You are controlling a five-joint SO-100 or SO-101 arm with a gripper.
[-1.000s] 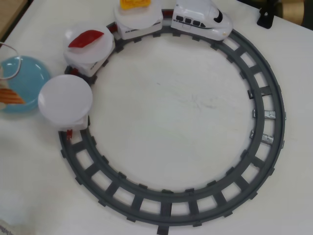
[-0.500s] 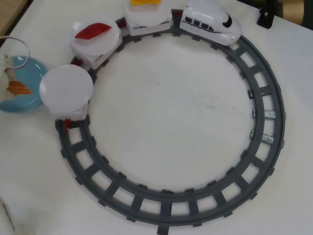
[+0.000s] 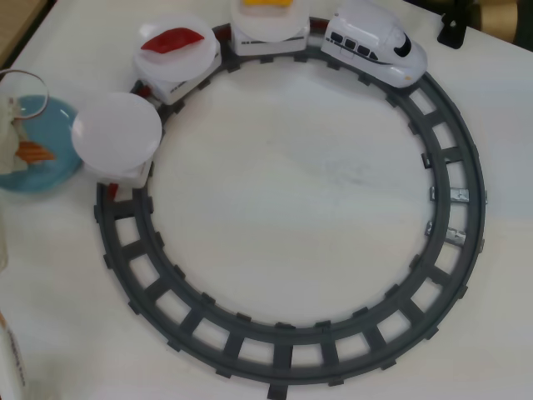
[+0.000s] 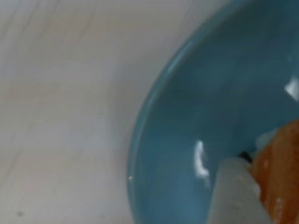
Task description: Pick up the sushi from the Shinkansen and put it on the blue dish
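Note:
The blue dish [image 3: 52, 163] lies at the left edge of the overhead view, just outside the track. The orange striped sushi [image 3: 33, 152] is over the dish's inner part, held against my pale gripper [image 3: 20, 147], which reaches in from the left edge. In the wrist view a white fingertip [image 4: 236, 196] presses on the sushi [image 4: 280, 172] just above the dish [image 4: 187, 116]; the other finger is out of frame. The white Shinkansen [image 3: 376, 42] rides the top of the track, pulling its plate cars.
A grey ring track [image 3: 450, 250] fills the white table. Right beside the dish stands a car with a bare white plate [image 3: 117, 129]. Further along are a red piece [image 3: 172, 39] and a yellow piece [image 3: 266, 4] on plates. A dark stand [image 3: 454, 25] is at top right.
The train and its cars have run clockwise along the top of the track. The sushi, with my gripper, shifted right and up over the dish, then held nearly still.

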